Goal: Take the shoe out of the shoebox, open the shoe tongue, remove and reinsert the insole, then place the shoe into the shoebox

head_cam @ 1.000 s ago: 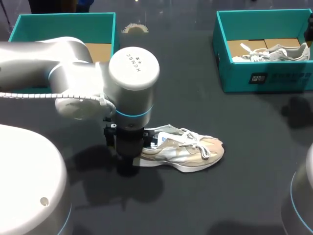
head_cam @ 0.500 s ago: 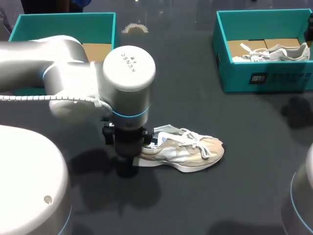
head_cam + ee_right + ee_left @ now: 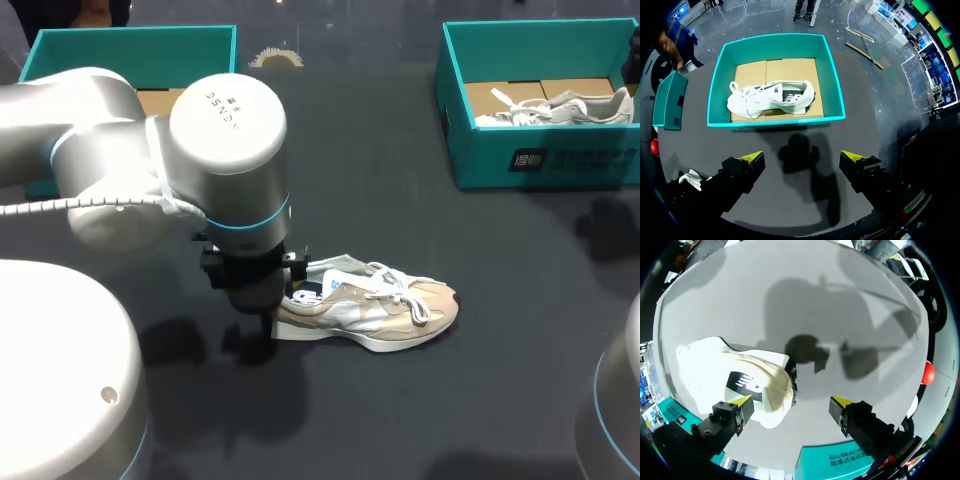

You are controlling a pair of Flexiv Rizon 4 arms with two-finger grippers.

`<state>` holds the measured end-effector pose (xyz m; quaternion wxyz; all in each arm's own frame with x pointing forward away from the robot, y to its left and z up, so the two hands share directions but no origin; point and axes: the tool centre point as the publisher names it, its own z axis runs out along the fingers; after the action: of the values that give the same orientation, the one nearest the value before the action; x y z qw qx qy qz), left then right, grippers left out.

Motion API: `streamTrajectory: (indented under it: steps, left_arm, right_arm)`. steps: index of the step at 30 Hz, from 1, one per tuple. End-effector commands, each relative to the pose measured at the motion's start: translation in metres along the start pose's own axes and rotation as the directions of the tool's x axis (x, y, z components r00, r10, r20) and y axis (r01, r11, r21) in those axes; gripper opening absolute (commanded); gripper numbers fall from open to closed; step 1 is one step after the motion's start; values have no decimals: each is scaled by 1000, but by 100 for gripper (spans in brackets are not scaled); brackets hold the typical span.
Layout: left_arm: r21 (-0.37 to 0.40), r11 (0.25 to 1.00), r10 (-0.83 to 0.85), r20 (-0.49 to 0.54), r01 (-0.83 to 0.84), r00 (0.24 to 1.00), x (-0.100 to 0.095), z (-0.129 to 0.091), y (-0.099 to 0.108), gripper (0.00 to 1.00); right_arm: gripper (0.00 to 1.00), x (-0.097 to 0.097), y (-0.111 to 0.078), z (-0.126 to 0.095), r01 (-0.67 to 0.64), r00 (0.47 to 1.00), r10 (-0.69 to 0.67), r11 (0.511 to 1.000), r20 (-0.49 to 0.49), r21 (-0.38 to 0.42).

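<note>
A beige and white shoe [image 3: 385,308] lies on its sole on the dark table, toe toward the right. My left arm's wrist [image 3: 230,150] hangs over its heel end. In the left wrist view the left gripper [image 3: 791,403] is open, and the shoe's heel [image 3: 747,382] lies below it, close to one yellow fingertip [image 3: 743,401] and apart from the other. A teal shoebox [image 3: 60,45] stands at the back left, partly hidden by the arm. My right gripper [image 3: 802,157] is open above the table, in front of a second teal shoebox [image 3: 776,122].
The teal shoebox at the back right [image 3: 540,160] holds a white shoe [image 3: 555,106] on brown card. In the right wrist view that white shoe [image 3: 771,97] lies on its sole in the box. My right arm's base [image 3: 615,410] fills the front right corner.
My left arm has risen a little from the shoe's heel. The shoe has not moved. The left fingers stay wide apart.
</note>
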<state>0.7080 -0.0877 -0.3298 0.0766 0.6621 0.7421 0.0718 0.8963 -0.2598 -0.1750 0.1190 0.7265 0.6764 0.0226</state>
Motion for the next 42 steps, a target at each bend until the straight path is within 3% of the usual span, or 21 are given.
streamTrajectory:
  steps: [1,19,25,32,42]
  left_arm:
    - [-2,1000,-21,65,21,998,18,-24,-2,100]
    - [100,964,-261,201,245,944,57,-61,-10,100]
    - [214,918,-388,324,333,863,77,-62,-11,100]
    - [352,852,-518,466,387,717,97,-61,-12,100]
    - [356,852,-518,469,383,715,99,-61,-12,100]
  right_arm:
    - [100,1,1,0,-1,1000,1,1000,2,2]
    - [100,1,1,0,-1,1000,1,1000,2,2]
    - [100,1,1,0,-1,1000,1,1000,2,2]
    - [100,1,1,0,-1,1000,1,1000,2,2]
    - [100,1,1,0,-1,1000,1,1000,2,2]
